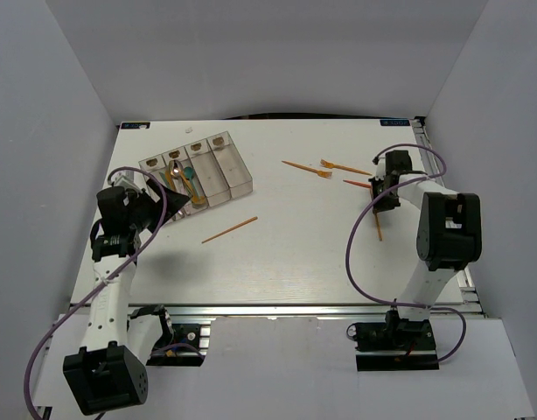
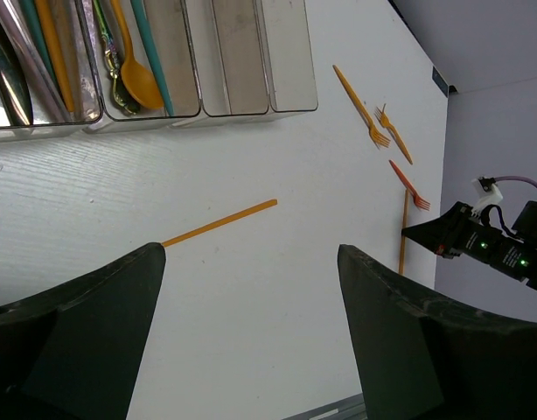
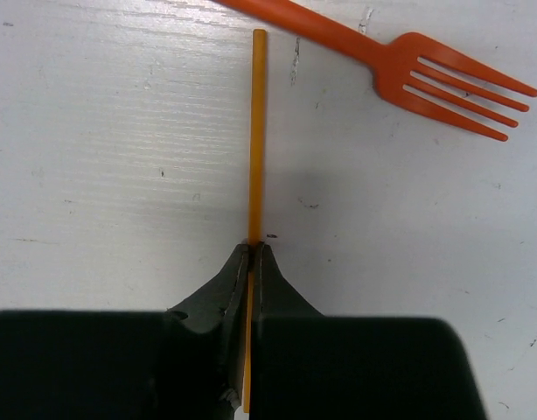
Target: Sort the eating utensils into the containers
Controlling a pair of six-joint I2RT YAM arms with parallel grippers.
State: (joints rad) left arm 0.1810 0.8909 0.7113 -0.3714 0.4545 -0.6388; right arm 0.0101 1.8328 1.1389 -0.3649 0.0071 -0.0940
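The containers (image 1: 240,174) are clear bins in a row at the back left, also seen in the left wrist view (image 2: 251,101). The two left bins hold utensils, among them an orange spoon (image 2: 139,84). My left gripper (image 2: 251,254) hangs open over bare table beside the bins (image 1: 160,201), holding nothing. On the right, my right gripper (image 3: 253,251) is shut on a thin orange stick (image 3: 257,131) that lies on the table (image 1: 378,226). An orange fork (image 3: 426,66) lies just beyond the stick's far end.
A second orange stick (image 1: 230,229) lies mid-table, in front of the bins. Two more orange forks (image 1: 305,168) (image 1: 343,166) lie at the back, left of the right gripper (image 1: 384,201). White walls enclose the table on three sides.
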